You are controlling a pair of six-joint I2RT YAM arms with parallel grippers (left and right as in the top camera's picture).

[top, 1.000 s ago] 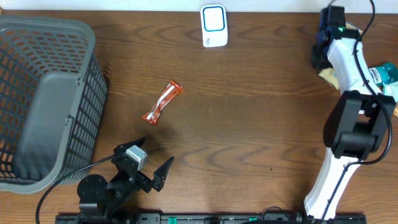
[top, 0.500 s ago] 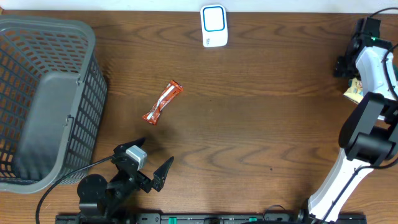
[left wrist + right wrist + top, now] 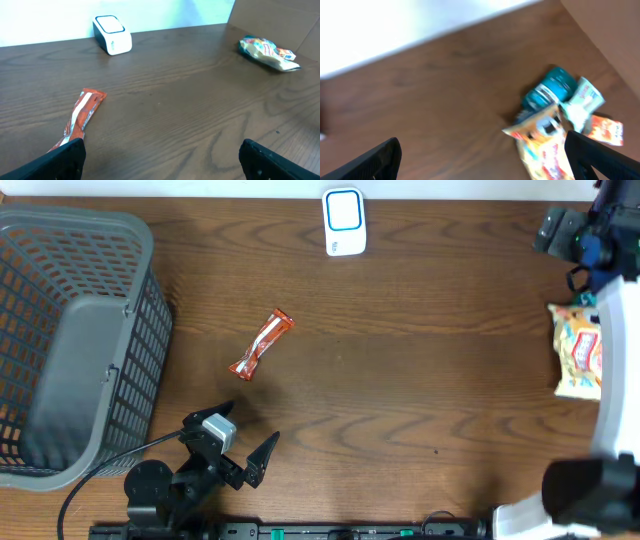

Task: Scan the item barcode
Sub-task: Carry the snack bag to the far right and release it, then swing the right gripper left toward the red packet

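Observation:
The white barcode scanner [image 3: 344, 220] with a blue-ringed face stands at the table's far edge, also in the left wrist view as the scanner [image 3: 112, 34]. An orange-red snack bar [image 3: 261, 345] lies left of centre, just ahead of my left gripper [image 3: 162, 165], which is open and empty near the front edge. The bar's near end lies short of the left finger [image 3: 60, 162]. A yellow snack bag [image 3: 578, 350] lies flat at the right edge. My right gripper [image 3: 485, 160] hovers open above the bag [image 3: 545, 145], holding nothing; this view is blurred.
A grey mesh basket [image 3: 70, 340] fills the left side. A teal can [image 3: 552, 90] and another wrapped packet [image 3: 602, 130] lie beside the snack bag. The right arm's white links [image 3: 610, 380] run along the right edge.
My right gripper went from shut to open while its arm swung from the table toward the far right corner. The snack bag now lies uncovered, farther right. The left arm stayed still.

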